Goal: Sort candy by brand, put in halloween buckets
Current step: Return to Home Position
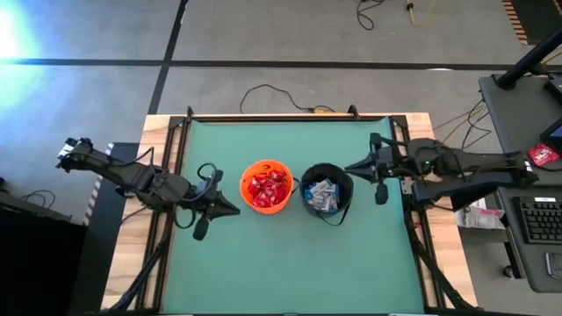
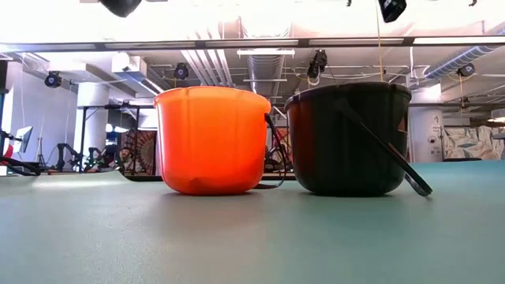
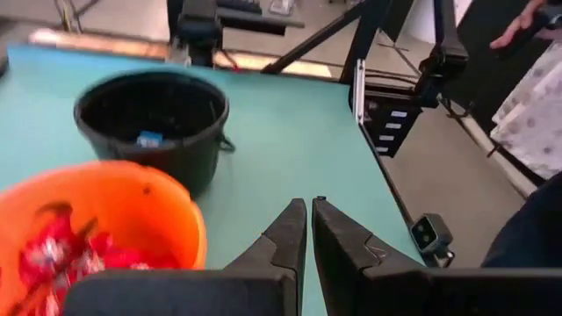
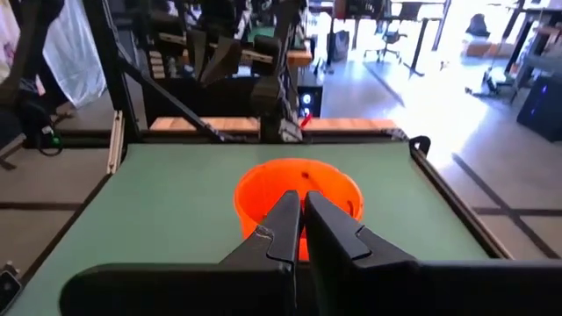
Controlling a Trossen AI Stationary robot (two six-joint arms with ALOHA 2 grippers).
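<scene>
Well, two buckets stand side by side on the table (image 1: 290, 263): the orange bucket (image 1: 244, 187) heaped with red packets (image 1: 268, 187), the black bucket (image 1: 349, 189) holding white-and-blue bars (image 1: 321, 195), too jumbled to count. From table height only their walls show. The left gripper (image 1: 235, 209) beside the orange one and the right gripper (image 1: 349, 167) by the black one are both pinched together, empty
</scene>
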